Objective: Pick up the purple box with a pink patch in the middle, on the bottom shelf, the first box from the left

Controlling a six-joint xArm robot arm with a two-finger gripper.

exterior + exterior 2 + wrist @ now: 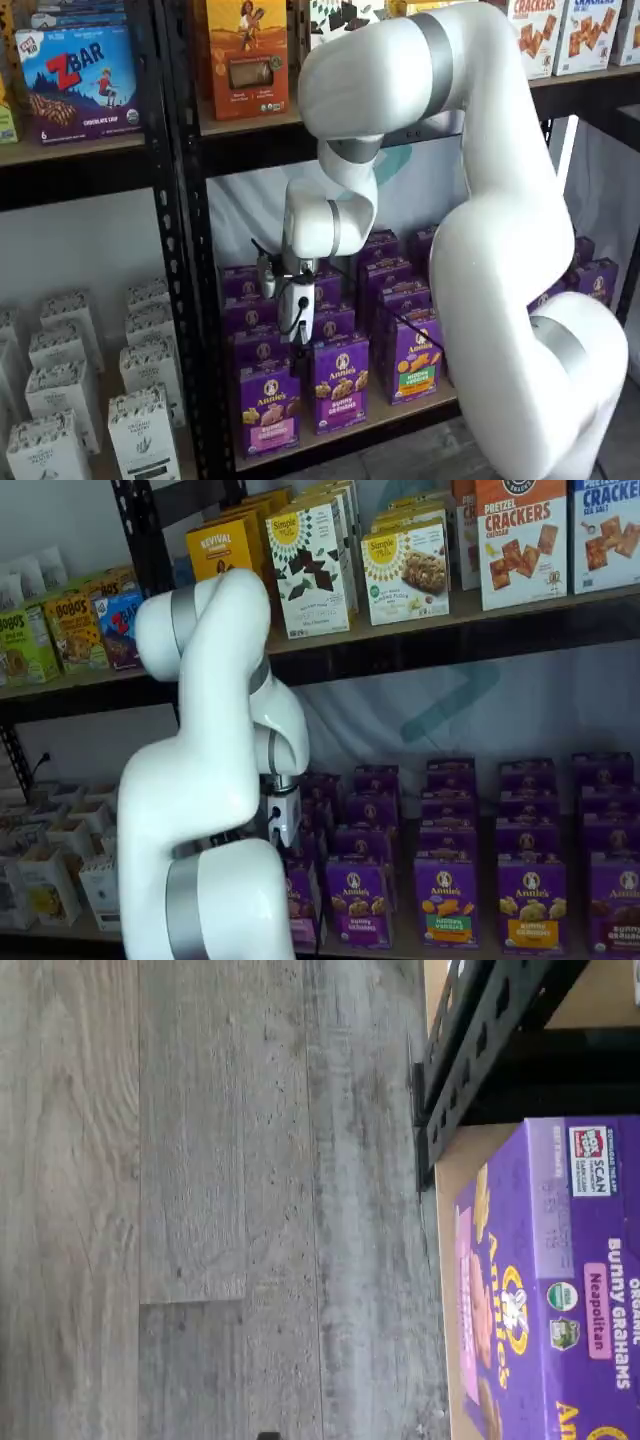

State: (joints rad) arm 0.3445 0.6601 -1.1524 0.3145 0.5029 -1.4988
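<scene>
The purple box (268, 410) stands upright at the front left of the bottom shelf (400, 412), a pink patch low on its front. In a shelf view the arm partly covers the purple box (301, 900). The wrist view shows the purple box (540, 1290) from above, resting on the wooden shelf board (450, 1175). My gripper (297, 325) hangs over the floor, just in front of the left purple boxes, open and holding nothing. In a shelf view only the gripper's (283, 828) white body shows clearly.
More purple Annie's boxes (340, 385) fill the bottom shelf in rows to the right. A black rack post (185, 250) stands just left of the target. White cartons (140, 430) sit in the neighbouring bay. The upper tier (250, 125) holds other boxes. Grey plank floor (200, 1200) lies below.
</scene>
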